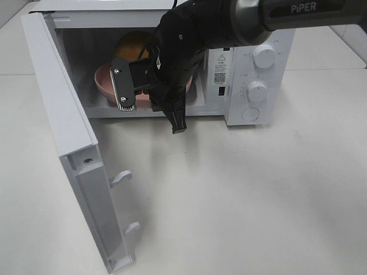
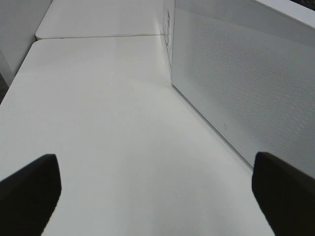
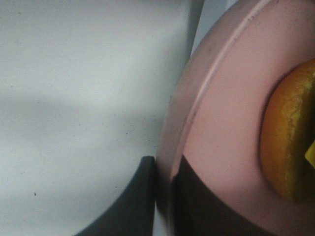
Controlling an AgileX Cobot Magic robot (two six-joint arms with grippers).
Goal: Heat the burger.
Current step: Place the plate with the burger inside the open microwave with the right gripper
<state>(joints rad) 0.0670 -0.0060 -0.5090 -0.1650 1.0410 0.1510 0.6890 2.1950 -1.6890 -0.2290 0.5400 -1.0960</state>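
- We see the microwave door (image 1: 63,132) wide open. It stands like a wall on the left of the opening.
- The right arm (image 1: 189,34) blocks most of the opening.
- Inside, the pink plate (image 1: 103,80) and the burger (image 1: 133,44) fill the floor.
- The table (image 1: 241,195) in front gives us room to pass.

The microwave (image 1: 252,69) stands on the table (image 1: 258,200) at the top of the high view, its door (image 1: 63,132) open toward the lower left. In the cavity, upper centre-left, lies the plate (image 1: 103,80) with the burger (image 1: 133,46) on it. The right arm (image 1: 287,17) reaches from the upper right across the cavity's front. The plate's rim sits between the fingers of the right end effector (image 3: 165,196). Two knobs (image 1: 264,55) sit one above the other, right of the cavity. The left end effector (image 2: 157,196) is over the table, on the outer side of the door.
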